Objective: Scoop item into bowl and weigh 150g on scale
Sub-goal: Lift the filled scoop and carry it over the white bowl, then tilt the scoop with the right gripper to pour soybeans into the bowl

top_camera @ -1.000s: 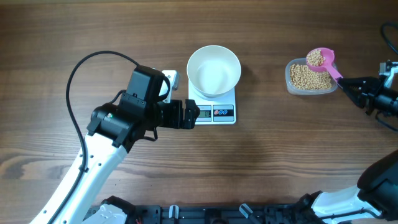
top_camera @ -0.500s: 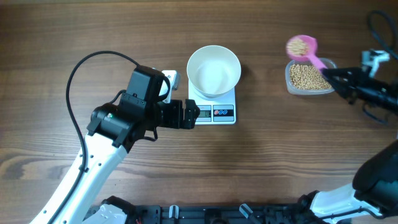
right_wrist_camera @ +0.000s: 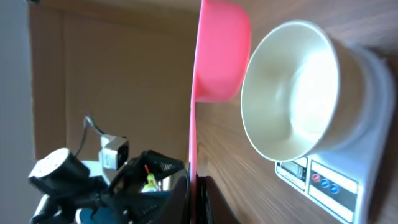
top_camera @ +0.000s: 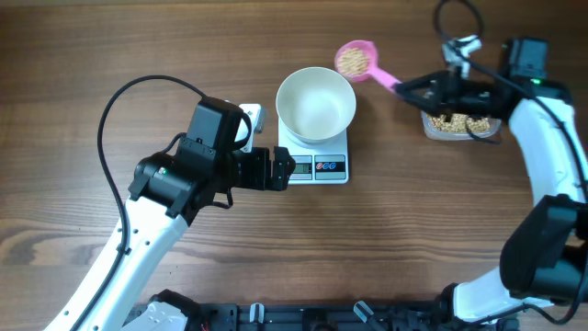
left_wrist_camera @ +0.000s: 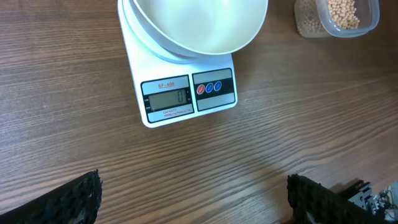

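The white bowl (top_camera: pixel 316 103) stands on the scale (top_camera: pixel 319 165) at the table's middle, and its inside looks bare. A pink scoop (top_camera: pixel 354 60) loaded with tan beans (top_camera: pixel 351 58) hangs just right of the bowl's far rim. My right gripper (top_camera: pixel 405 89) is shut on its handle. From the right wrist, the scoop (right_wrist_camera: pixel 217 56) shows edge-on beside the bowl (right_wrist_camera: pixel 292 93) and scale (right_wrist_camera: pixel 329 180), the handle pinched in my right gripper (right_wrist_camera: pixel 194 193). My left gripper (top_camera: pixel 277 169) is open at the scale's left front corner. Its wrist view shows the left gripper (left_wrist_camera: pixel 194 202) holding nothing, facing the scale (left_wrist_camera: pixel 186 93) and bowl (left_wrist_camera: pixel 196 25).
A clear plastic container (top_camera: pixel 459 124) of beans sits at the right, partly under my right arm, and the container (left_wrist_camera: pixel 339 15) also shows in the left wrist view. A small white object (top_camera: pixel 251 117) lies behind my left arm. A black cable (top_camera: pixel 138 87) loops over the left side.
My right arm has lifted the loaded pink scoop from the container and carried it left to the bowl's far right rim. The left arm has not moved.
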`<move>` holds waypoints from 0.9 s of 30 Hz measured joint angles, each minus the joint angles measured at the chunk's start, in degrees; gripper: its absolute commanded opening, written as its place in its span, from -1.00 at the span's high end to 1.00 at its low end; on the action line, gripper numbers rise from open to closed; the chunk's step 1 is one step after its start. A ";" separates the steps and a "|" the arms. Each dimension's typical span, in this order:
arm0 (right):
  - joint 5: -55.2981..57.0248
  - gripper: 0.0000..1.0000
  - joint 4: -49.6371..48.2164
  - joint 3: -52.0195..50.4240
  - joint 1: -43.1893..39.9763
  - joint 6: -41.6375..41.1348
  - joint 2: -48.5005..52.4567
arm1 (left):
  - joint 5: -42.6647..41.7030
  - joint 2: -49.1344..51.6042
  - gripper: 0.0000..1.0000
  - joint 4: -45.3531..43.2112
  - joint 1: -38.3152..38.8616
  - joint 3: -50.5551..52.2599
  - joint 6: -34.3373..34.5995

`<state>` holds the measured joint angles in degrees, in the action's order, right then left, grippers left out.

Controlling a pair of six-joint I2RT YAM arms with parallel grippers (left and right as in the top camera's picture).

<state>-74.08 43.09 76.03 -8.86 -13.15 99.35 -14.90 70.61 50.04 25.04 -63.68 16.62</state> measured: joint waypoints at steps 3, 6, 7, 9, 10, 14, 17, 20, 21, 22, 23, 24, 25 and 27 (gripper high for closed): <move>4.28 0.91 -0.13 0.00 3.43 -1.20 0.00 | 0.00 0.00 -1.00 0.00 0.00 0.00 0.00; 10.40 0.91 -0.11 0.00 7.26 -0.66 0.00 | 0.00 0.00 -1.00 0.02 0.00 -0.02 0.00; 11.98 0.91 -0.11 0.00 8.17 -0.39 0.00 | 0.00 0.00 -1.00 0.02 0.00 0.00 0.00; 16.09 0.91 -0.09 0.00 10.43 0.57 0.00 | 0.00 0.00 -1.00 0.02 0.00 -0.02 0.00; 17.99 0.91 -0.09 0.00 11.32 1.09 -0.02 | 0.00 0.00 -1.00 0.02 0.00 -0.02 0.00; 26.08 0.91 -0.04 0.00 14.40 2.51 -0.28 | 0.00 0.00 -1.00 0.02 0.00 0.00 0.00; 31.89 0.91 -0.07 -0.04 16.17 3.91 -1.40 | 0.00 0.00 -1.00 0.00 0.00 0.00 0.00; 37.64 0.91 -0.31 -0.04 18.12 5.70 -3.43 | 0.00 0.00 -1.00 0.02 0.00 -0.02 0.00; 39.60 0.91 -0.59 -0.04 18.84 6.21 -4.17 | 0.00 0.00 -1.00 0.00 0.00 -0.02 0.00; 41.20 0.91 -0.96 -0.04 19.39 6.69 -4.72 | 0.00 0.00 -1.00 0.02 0.00 -0.02 0.00; 42.99 0.91 -1.46 -0.04 20.22 7.28 -5.42 | 0.00 0.00 -1.00 0.02 0.00 0.00 0.00; 44.57 0.91 -1.95 -0.04 21.00 7.87 -6.01 | 0.00 0.00 -1.00 0.02 0.00 -0.02 0.00; 45.79 0.92 -2.34 -0.04 21.64 8.44 -6.38 | 0.00 0.00 -1.00 0.02 0.00 -0.02 0.00; 48.04 0.91 -2.86 -0.04 23.02 9.40 -6.93 | 0.00 0.00 -1.00 0.02 0.00 -0.02 0.00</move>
<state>-26.04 40.23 75.99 14.15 -3.75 92.42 -14.90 70.61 50.06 25.04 -63.70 16.62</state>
